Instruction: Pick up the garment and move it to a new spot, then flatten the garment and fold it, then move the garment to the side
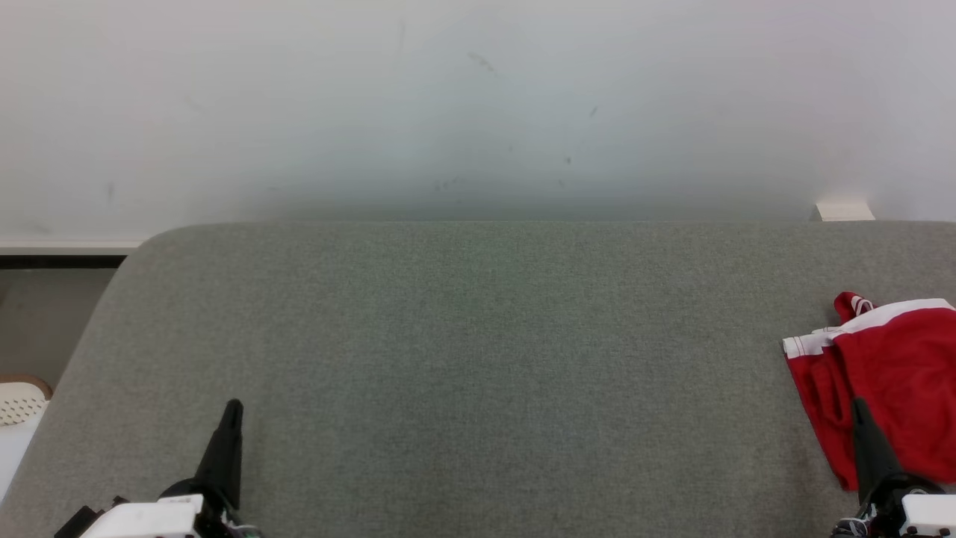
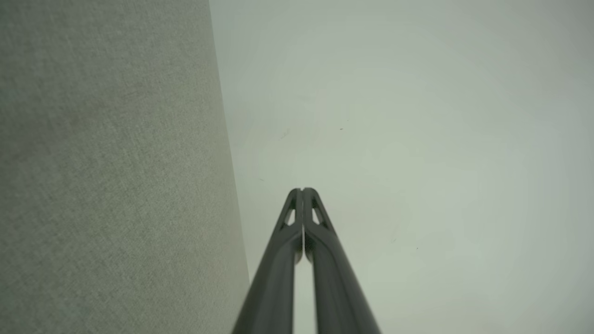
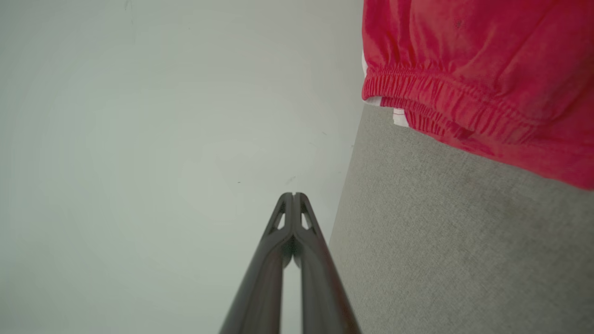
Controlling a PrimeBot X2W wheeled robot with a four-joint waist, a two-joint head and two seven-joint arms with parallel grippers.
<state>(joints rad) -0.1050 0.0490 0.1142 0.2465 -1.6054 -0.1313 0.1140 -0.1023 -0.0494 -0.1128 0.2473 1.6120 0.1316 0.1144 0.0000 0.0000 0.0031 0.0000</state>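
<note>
The garment (image 1: 892,377) is red with white trim and lies folded at the far right of the grey fabric surface (image 1: 478,359), partly cut by the head view's edge. Its elastic hem (image 3: 445,102) fills the upper right of the right wrist view. My right gripper (image 1: 859,407) is shut and empty, its tips over the garment's left part at the lower right. My left gripper (image 1: 233,407) is shut and empty at the lower left, over bare fabric. In the wrist views both pairs of fingers, left (image 2: 302,190) and right (image 3: 293,195), are pressed together.
A pale wall (image 1: 478,104) stands behind the grey surface. The surface's rounded left corner (image 1: 149,246) drops off to a floor strip, with a white perforated object (image 1: 19,403) at the far left. A small white block (image 1: 844,211) sits behind the far right edge.
</note>
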